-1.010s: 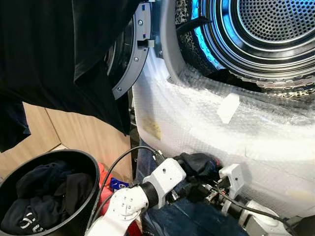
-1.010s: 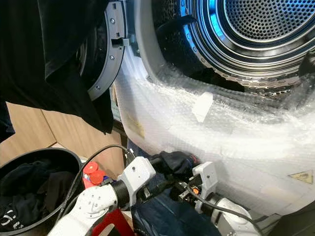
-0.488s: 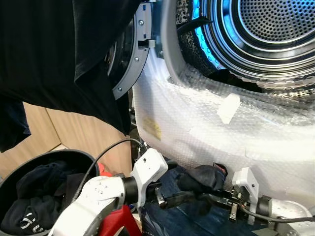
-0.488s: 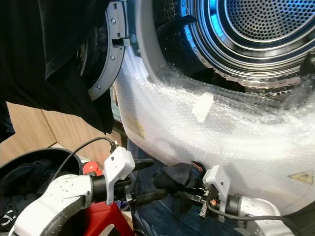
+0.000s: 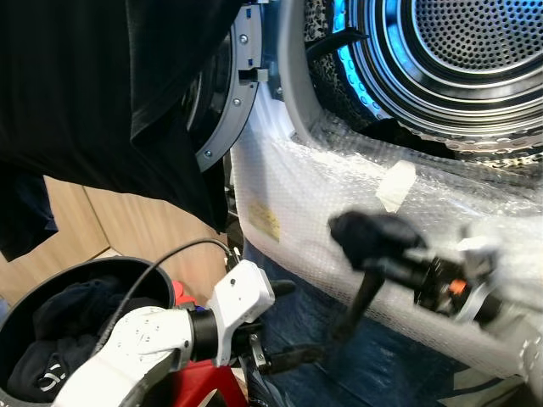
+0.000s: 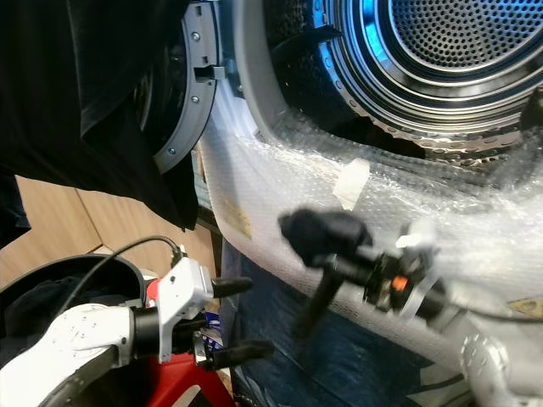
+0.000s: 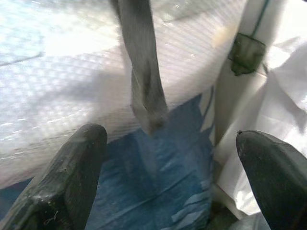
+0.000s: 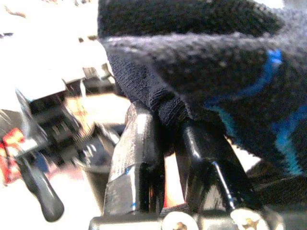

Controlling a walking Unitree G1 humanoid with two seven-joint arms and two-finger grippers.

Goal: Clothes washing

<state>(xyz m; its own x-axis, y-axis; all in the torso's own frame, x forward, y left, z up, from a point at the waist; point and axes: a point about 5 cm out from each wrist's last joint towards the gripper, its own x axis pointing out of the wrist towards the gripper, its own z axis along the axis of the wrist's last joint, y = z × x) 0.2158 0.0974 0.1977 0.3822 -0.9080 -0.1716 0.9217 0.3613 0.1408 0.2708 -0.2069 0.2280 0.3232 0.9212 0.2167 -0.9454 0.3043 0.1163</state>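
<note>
Gripping a dark sock (image 5: 369, 233), the right pincer (image 5: 399, 254) is raised in front of the washer's wrapped front (image 5: 322, 212), blurred in both eye views. Its wrist view shows the two fingers (image 8: 144, 158) pressed together on the knit cloth, which has blue marks on it. A loose end of the sock hangs down below the clamped part, over blue cloth (image 5: 382, 365) lying on the floor at the foot of the machine.

Lower and to the left, the left pincer (image 5: 284, 322) stands with its fingers (image 7: 72, 177) spread apart and nothing between them, pointing toward the blue cloth and the hanging sock end. A black cable (image 5: 170, 271) loops above that arm.

Beside the left arm sits a black basket (image 5: 25, 297) with dark clothes (image 5: 59, 339) in it. A black garment (image 5: 102, 102) hangs over the open door (image 5: 225, 110).

Beyond, the steel drum (image 5: 458, 51) stands open, with blue light along its left rim. Bubble wrap covers the machine's front below the opening, with a tape piece (image 5: 394, 185) stuck on it.
</note>
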